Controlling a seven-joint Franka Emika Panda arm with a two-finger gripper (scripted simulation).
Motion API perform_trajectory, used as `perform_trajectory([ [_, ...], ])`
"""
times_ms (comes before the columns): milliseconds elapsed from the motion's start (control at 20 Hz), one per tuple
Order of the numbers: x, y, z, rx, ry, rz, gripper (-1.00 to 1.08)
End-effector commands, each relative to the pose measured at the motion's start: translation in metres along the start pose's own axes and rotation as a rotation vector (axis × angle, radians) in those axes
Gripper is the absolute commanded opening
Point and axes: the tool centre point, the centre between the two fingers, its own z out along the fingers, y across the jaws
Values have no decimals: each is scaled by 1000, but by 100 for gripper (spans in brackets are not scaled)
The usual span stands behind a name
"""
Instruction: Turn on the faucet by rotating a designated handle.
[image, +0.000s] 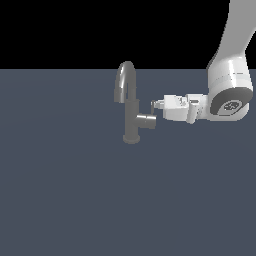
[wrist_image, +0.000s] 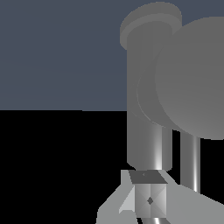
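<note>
Nearest the lens in the wrist view, the gripper (wrist_image: 148, 199) fills the lower centre of the frame: a pale finger block with a dark top face, and the faucet (wrist_image: 151, 100) looming huge right behind it. How wide the jaws stand cannot be told from either picture, and nothing shows plainly clamped between them.

In the exterior view the gripper (image: 156, 105) sits at centre-right of the frame, its body lying roughly level and pointing toward the exterior view's left. The white arm (image: 229, 87) comes down from the upper right corner and bends to carry it.

The handle (image: 152, 108) is the short level stub (image: 146, 121), just right of centre. Its long axis looks close to level. The fingertips are right at the stub's outer end, touching it or just beside it; the render is too small to say which.

So the relation that matters: the stub lies just below the fingertips, with its axis pointing back toward the gripper. By my reading, a turn would roll the stub about that level axis.

Farther off, the column, round base and arched spout (image: 125, 80) stand on the grey-blue floor (image: 65, 190), centre of the frame
</note>
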Motion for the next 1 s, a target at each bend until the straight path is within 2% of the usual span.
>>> perform_trajectory([
  [0,-1,6,0,0,0,0,-100],
  [600,-7,36,0,0,0,0,-100],
  [650,-6,31,1,3,2,-2,-100],
  [950,5,53,1,2,1,-1,-100],
])
